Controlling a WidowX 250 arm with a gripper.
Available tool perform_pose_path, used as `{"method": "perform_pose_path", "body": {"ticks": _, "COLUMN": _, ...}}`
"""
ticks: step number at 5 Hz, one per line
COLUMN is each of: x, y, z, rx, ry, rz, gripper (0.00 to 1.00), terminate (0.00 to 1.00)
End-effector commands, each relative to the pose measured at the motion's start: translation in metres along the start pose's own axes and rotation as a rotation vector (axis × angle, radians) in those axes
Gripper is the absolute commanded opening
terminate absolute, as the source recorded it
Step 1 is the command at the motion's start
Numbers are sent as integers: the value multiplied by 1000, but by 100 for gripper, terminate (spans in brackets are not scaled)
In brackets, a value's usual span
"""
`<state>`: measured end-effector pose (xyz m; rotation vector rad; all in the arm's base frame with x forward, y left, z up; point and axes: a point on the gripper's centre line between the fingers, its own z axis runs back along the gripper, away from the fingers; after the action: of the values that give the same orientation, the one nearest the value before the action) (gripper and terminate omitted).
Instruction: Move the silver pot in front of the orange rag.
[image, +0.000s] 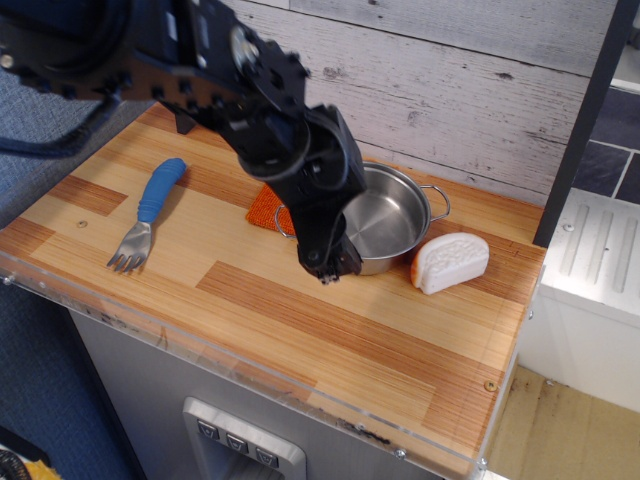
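The silver pot (390, 215) stands upright on the wooden counter, its right loop handle free. The orange rag (262, 207) lies flat just left of the pot; only its left part shows, the rest is behind the arm. My gripper (328, 264) points down at the pot's near-left rim and covers that part of the wall. The black fingers hide whether they straddle or pinch the rim.
A fork with a blue handle (158, 192) lies at the left of the counter (300, 330). A white wedge (450, 262) sits just right of the pot, near its wall. A plank wall runs behind. The counter ends at a clear front edge.
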<state>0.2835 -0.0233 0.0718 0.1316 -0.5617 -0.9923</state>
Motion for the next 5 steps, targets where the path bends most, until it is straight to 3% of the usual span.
{"method": "perform_pose_path", "body": {"ticks": 1, "x": 1, "y": 3, "z": -15, "rx": 46, "ry": 19, "rz": -43, "gripper": 100, "terminate": 0}}
{"method": "perform_pose_path", "body": {"ticks": 3, "x": 0, "y": 2, "z": -42, "rx": 63, "ry": 37, "rz": -88, "gripper": 100, "terminate": 0}}
{"method": "perform_pose_path", "body": {"ticks": 4, "x": 3, "y": 3, "z": -46, "rx": 77, "ry": 21, "rz": -101, "gripper": 0, "terminate": 0}}
{"method": "perform_pose_path", "body": {"ticks": 5, "x": 4, "y": 4, "z": -46, "rx": 80, "ry": 21, "rz": -108, "gripper": 0, "terminate": 0}}
